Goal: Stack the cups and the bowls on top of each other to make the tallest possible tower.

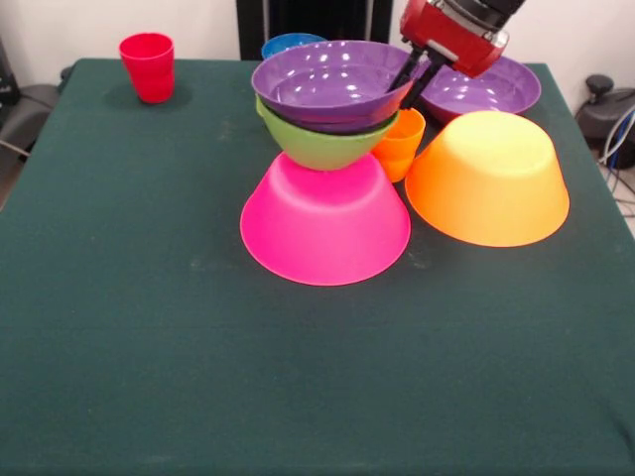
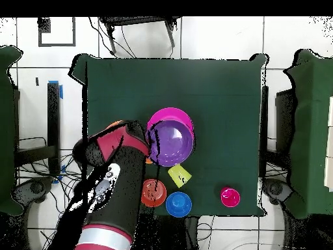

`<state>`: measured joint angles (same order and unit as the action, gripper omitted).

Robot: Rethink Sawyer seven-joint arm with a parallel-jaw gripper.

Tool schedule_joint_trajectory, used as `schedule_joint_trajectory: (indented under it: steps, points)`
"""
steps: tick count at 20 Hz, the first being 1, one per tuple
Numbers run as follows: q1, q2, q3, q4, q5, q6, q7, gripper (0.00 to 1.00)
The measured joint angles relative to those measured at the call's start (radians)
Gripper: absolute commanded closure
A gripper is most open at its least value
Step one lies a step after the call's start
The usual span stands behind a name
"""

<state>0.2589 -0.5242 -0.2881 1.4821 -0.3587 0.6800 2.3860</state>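
Just left of the claw [image 1: 410,79] in the front view, a purple bowl [image 1: 332,84] tops the green bowl [image 1: 322,144] and upturned pink bowl [image 1: 325,223]; its fingers straddle the rim, grip unclear, though carrying the bowl away seems next.

Near half of the table [image 1: 198,397] lies open; bowl tower [image 1: 327,159] and orange bowl [image 1: 488,178] crowd the far half.
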Motion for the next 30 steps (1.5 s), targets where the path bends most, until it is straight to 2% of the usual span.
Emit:
schedule_joint_trajectory:
  steps: [10,25,30]
  points:
    - [-0.084,0.0,0.073,-0.004,0.025,0.164,0.0,1.0]
    - [-0.096,0.001,0.111,-0.004,0.023,0.174,0.0,1.0]
    - [-0.085,0.0,0.11,-0.003,-0.019,0.146,0.0,1.0]
